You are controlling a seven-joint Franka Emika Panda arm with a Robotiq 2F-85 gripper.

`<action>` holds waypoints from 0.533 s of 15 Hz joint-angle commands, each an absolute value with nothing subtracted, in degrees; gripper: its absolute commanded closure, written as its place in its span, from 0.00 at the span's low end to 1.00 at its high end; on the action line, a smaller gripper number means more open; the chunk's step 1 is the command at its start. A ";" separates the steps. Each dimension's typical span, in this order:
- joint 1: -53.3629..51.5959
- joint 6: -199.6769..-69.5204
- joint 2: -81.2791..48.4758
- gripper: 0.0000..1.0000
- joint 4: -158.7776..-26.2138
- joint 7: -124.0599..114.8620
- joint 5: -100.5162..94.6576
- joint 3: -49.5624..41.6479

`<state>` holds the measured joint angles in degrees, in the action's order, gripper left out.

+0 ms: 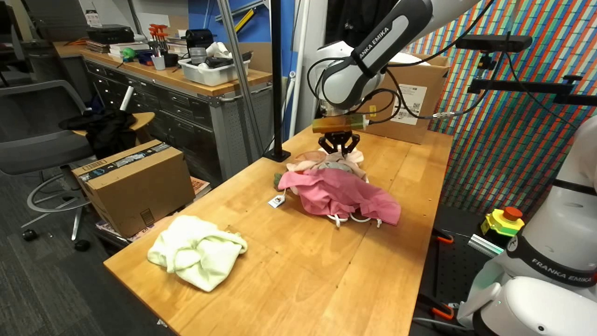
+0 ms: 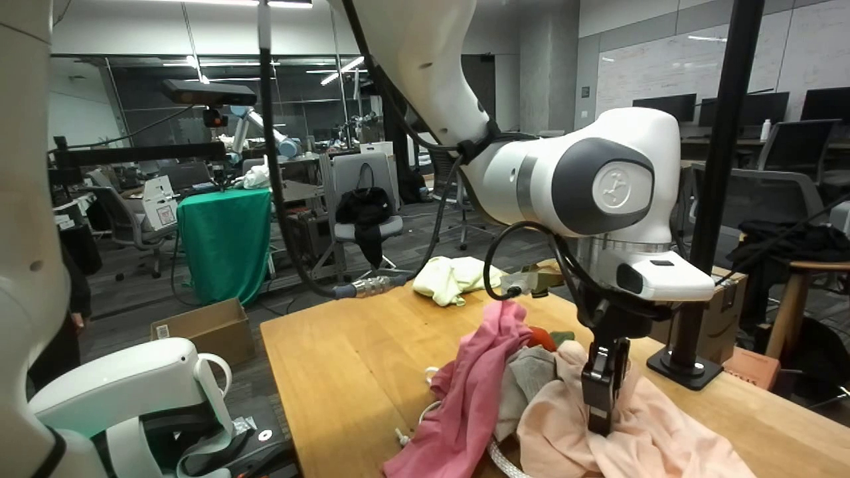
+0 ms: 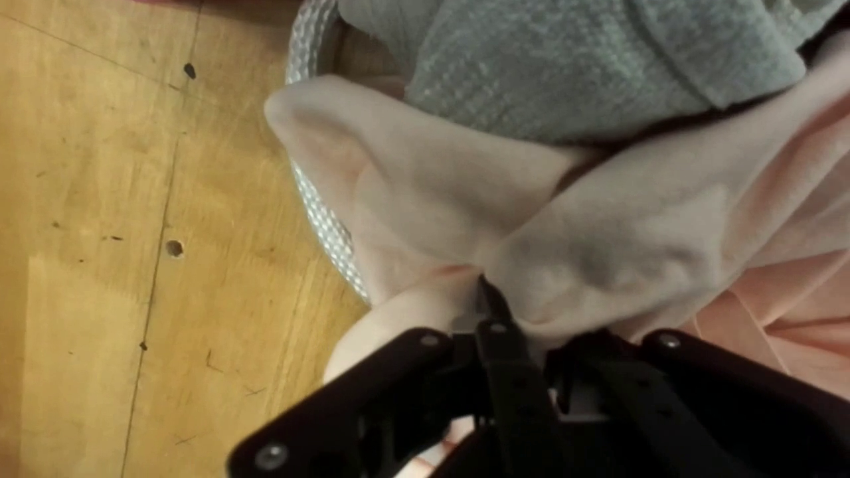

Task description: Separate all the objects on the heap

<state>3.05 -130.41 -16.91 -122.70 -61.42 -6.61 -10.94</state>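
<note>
In an exterior view, the heap (image 1: 332, 181) lay toward the far end of the wooden counter (image 1: 298, 261), beneath the arm (image 1: 392, 35). Its near side was a pink cloth (image 1: 343, 191), with white cords (image 1: 338, 220) poking out from under the front edge and a small tag (image 1: 276, 201) resting on the wood beside it. Behind the pink showed a grey cloth (image 1: 336, 165) and a peach cloth (image 1: 305, 164). A pale green cloth (image 1: 198, 254) sat crumpled near the close end, well apart from the heap. A cardboard box (image 1: 431, 100) stood at the far end.

In an exterior view, the fingers (image 2: 599, 401) pointed straight down, their tips sunk into the peach cloth, which spread widest. The grey cloth was wedged between the peach and the pink; a red patch (image 2: 542, 337) and a dark green patch (image 2: 563, 336) peeked out behind. A braided white cord (image 2: 506, 459) ran out between the pink and the peach.

In the wrist view, the fingers were clenched on a fold of the peach cloth, creases gathering at their tips. The grey cloth lay just beyond, and the braided white cord curved partly under the peach, beside bare wood.
</note>
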 commanded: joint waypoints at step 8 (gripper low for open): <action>3.73 -135.37 -1.44 0.95 -124.70 -70.10 -24.94 -12.94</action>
